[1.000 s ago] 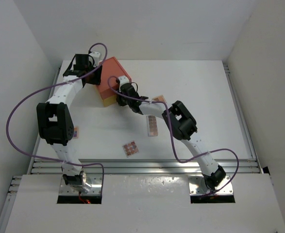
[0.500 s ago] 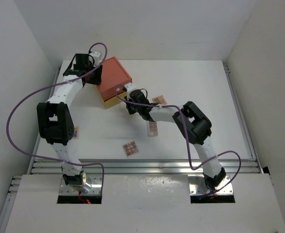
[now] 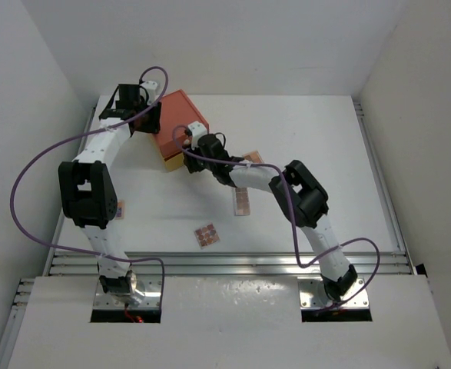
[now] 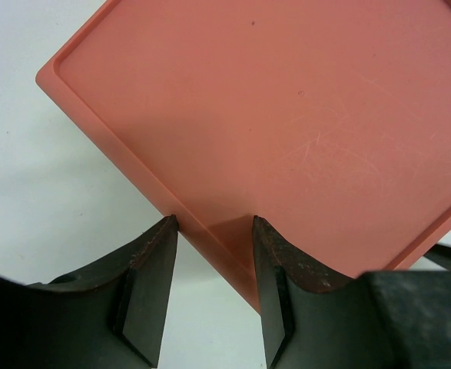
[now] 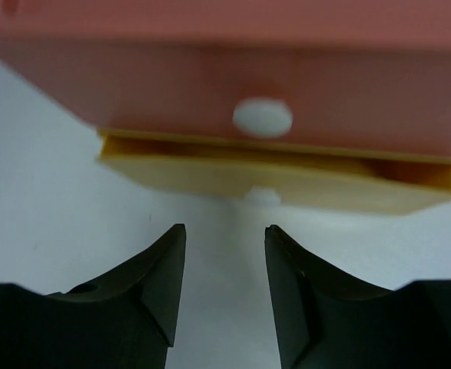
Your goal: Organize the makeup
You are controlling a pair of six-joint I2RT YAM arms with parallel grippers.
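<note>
Behind the right end effector, toward the arm bases, a small square eyeshadow palette of pinkish tiles (image 3: 207, 234) and a longer pinkish eyeshadow palette (image 3: 243, 201) lie loose on the white table (image 3: 325, 154). The right end effector (image 5: 223, 234) hovers with its black jaws parted and nothing between them, just short of the shallow yellow plastic drawer (image 5: 210, 175), which stands slightly out of the orange plastic drawer box (image 5: 171, 69). Dead ahead of its fingertips sits the drawer's small white knob (image 5: 262, 197); a larger white knob (image 5: 263, 117) marks the orange drawer front above. At the box's left side, the left end effector (image 4: 212, 223) holds its jaws half apart astride the lid's raised rim, apparently bracing it; whether it pinches cannot be told. The step looks like drawing the yellow drawer wider: centre on the lower knob, close gently, pull straight back, with the box held fast lest it skid or twist.
</note>
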